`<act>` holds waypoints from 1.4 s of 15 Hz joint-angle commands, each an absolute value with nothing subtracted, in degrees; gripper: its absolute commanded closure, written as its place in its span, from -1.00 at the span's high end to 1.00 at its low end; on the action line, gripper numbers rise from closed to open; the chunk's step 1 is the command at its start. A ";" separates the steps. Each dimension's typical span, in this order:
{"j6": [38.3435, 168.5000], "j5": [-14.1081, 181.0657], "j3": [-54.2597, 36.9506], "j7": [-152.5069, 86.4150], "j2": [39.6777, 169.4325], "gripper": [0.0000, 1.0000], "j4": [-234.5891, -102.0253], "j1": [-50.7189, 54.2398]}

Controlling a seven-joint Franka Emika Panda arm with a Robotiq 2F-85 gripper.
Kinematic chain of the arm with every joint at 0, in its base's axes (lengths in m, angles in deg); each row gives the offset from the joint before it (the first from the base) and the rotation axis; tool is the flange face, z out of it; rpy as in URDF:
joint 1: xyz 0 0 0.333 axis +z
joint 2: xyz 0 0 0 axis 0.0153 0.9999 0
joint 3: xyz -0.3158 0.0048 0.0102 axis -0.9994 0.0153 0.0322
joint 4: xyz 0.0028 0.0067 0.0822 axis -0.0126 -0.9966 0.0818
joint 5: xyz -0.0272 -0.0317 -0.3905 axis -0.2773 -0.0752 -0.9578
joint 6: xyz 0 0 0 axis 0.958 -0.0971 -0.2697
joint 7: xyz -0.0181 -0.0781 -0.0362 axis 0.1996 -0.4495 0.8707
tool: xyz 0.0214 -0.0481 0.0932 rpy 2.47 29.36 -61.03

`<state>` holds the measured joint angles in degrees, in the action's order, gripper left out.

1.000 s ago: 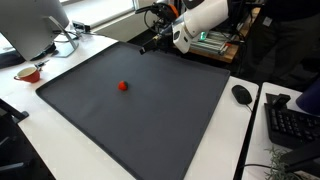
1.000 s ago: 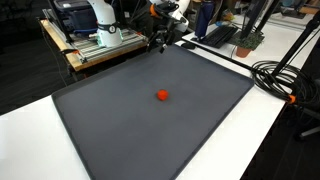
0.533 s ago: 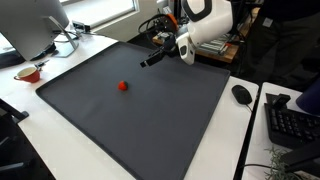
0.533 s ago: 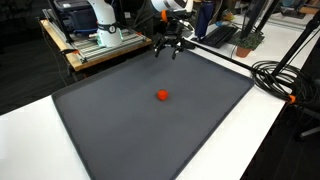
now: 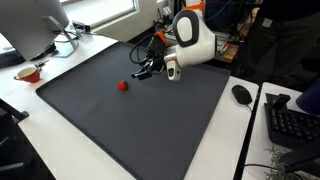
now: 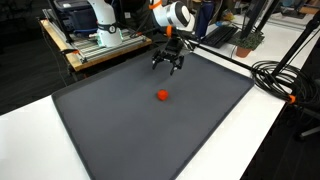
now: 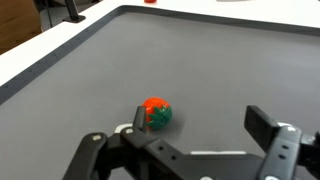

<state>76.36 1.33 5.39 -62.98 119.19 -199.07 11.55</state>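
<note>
A small red strawberry toy with a green cap [image 5: 123,86] lies on a dark grey mat [image 5: 130,125]; it also shows in the exterior view from the opposite side [image 6: 162,96] and in the wrist view [image 7: 155,114]. My gripper [image 5: 142,70] hangs open and empty above the mat, a short way from the strawberry, as both exterior views [image 6: 169,65] show. In the wrist view the gripper [image 7: 205,125] has its jaws wide apart. The strawberry sits just beyond the left finger [image 7: 139,120], not between the jaws.
The mat [image 6: 150,135] covers a white table. A monitor [image 5: 35,25] and a red cup [image 5: 28,72] stand at one side. A mouse [image 5: 241,94] and keyboard [image 5: 292,122] lie at another. Black cables [image 6: 280,78] and an equipment rack [image 6: 90,42] border the mat.
The arm has swung from the mat's far edge out over the mat and lowered toward the strawberry. The strawberry has not moved. The jaws stay open.
</note>
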 commanded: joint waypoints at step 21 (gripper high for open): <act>86.63 -9.12 2.81 -69.20 125.71 1.00 -196.07 7.78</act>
